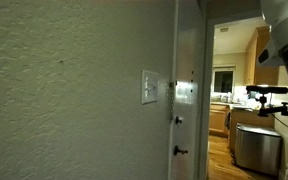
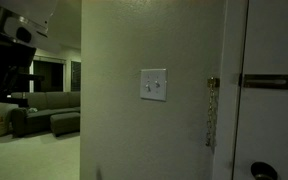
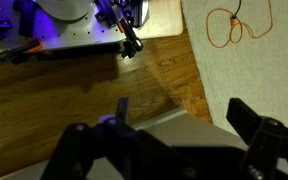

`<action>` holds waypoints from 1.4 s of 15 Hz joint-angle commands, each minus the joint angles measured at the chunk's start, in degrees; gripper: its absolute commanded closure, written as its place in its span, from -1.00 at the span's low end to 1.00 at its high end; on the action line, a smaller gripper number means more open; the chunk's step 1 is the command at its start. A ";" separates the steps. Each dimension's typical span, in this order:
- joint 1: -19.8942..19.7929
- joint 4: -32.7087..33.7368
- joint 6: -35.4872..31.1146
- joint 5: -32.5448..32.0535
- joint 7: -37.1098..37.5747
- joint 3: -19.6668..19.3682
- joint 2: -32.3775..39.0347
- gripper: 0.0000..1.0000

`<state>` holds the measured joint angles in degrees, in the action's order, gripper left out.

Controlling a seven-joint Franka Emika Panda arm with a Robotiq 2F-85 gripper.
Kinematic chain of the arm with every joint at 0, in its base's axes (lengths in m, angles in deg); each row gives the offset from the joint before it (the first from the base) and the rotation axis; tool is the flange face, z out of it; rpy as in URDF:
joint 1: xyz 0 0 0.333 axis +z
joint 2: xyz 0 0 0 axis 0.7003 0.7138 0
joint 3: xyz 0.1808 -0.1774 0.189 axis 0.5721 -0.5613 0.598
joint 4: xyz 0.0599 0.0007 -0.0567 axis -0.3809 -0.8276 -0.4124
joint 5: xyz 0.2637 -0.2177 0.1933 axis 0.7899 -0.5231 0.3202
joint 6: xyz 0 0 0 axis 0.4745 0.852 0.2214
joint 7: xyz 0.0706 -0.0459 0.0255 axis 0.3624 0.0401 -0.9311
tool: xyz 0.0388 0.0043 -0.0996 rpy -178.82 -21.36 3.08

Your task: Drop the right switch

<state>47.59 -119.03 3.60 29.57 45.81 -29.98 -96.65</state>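
A white double switch plate [image 1: 150,88] is mounted on the textured wall and shows in both exterior views [image 2: 153,85]. I cannot tell which way its rockers stand. Part of my arm shows at the frame's upper edge in both exterior views [image 1: 284,40] [image 2: 19,30], well away from the plate. In the wrist view my gripper [image 3: 169,140] is open and empty. Its two dark fingers are spread wide at the bottom of the frame and point down toward the floor. The switch does not show in the wrist view.
A white door [image 1: 187,95] with a deadbolt and a chain [image 2: 212,110] stands beside the switch. Below me are a wooden floor [image 3: 74,90], a pale carpet with an orange cable [image 3: 234,25] and a lit base [image 3: 84,20]. A kitchen and a sofa room lie beyond.
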 commanded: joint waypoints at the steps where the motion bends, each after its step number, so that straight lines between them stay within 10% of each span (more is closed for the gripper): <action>1: -1.68 0.17 0.41 0.61 -0.86 1.16 0.05 -1.00; 21: -2.92 4.57 -9.67 -6.72 -9.98 0.51 10.25 -1.00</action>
<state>45.10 -117.05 -3.14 25.55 38.80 -29.24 -89.86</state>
